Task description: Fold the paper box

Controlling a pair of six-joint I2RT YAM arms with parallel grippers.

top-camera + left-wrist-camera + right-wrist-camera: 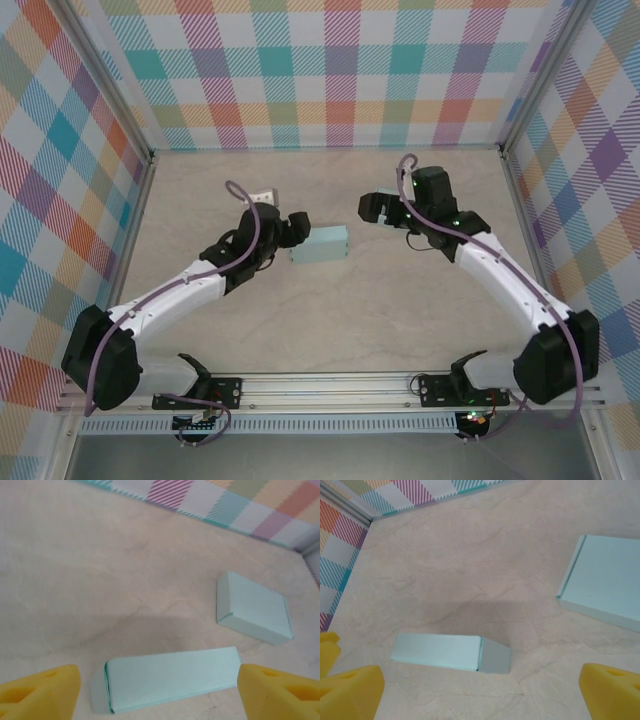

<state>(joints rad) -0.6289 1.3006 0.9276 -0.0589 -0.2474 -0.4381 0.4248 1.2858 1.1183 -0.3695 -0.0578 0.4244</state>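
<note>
Top view, bottom edge first: one metal rail [330,385] carries two arm bases. Two white-and-black arms rise from it, each with a purple cable [240,215] (two counted). On the pale table [330,320], near frame centre, the left gripper [290,230] sits just beside the left end of one pale teal paper box [319,244]. The right gripper [372,208] is up and to the right of that box, apart from it. Behind stand checked walls [330,70] on three sides.

Left wrist view: two yellow fingertips [42,690] in the bottom corners, spread wide, holding nothing. Between them one long narrow teal piece [170,677] lies flat on the table (its right end meets the right fingertip in the picture; contact I cannot tell). Further off, right of centre, lies one shorter teal box [252,607], apart from the first.

Right wrist view: two yellow fingers [352,692] in the bottom corners, jaws wide, nothing gripped. One long teal piece [437,651] lies lower left of centre, a grey end face at its right, clear of both fingers. One flat teal piece [605,580] lies at the right edge, cut by the frame. That makes two teal pieces per wrist view (same pair or not, I cannot tell).
</note>
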